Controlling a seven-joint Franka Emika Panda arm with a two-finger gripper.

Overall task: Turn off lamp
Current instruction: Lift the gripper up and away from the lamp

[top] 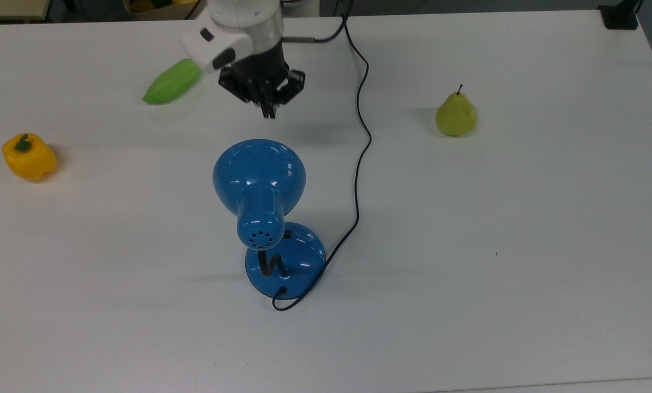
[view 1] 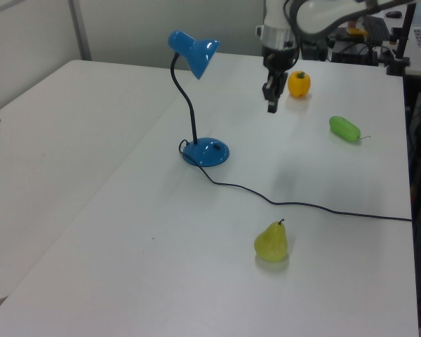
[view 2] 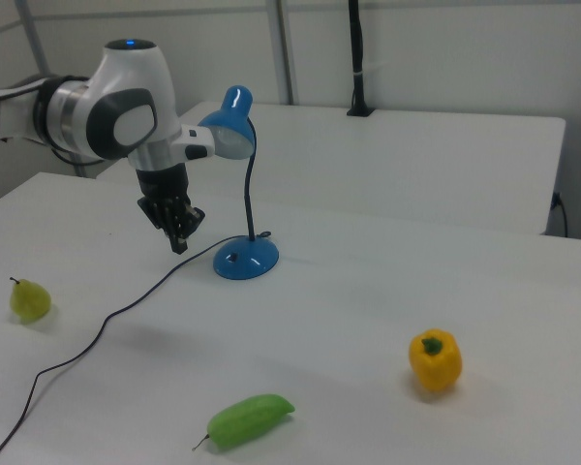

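The blue lamp [top: 259, 180] stands mid-table on its round base [top: 293, 261], its shade [view 1: 194, 50] held high on a bent black neck. In the right view the mouth of the shade [view 2: 234, 139] looks dull grey, with no glow. A thin black cord [top: 359, 164] runs from the base toward the top view's top. My gripper [top: 268, 112] hangs in the air, shut and holding nothing. It is well clear of the lamp, beyond the shade toward the top view's top. In the right view the gripper [view 2: 179, 244] is left of the base [view 2: 244, 262].
A green vegetable [top: 172, 82] lies close to the gripper on the top view's left. A yellow pepper [top: 28, 157] sits at the far left and a pear [top: 456, 114] at the right. The cord [view 1: 302, 205] crosses the white table [top: 468, 273].
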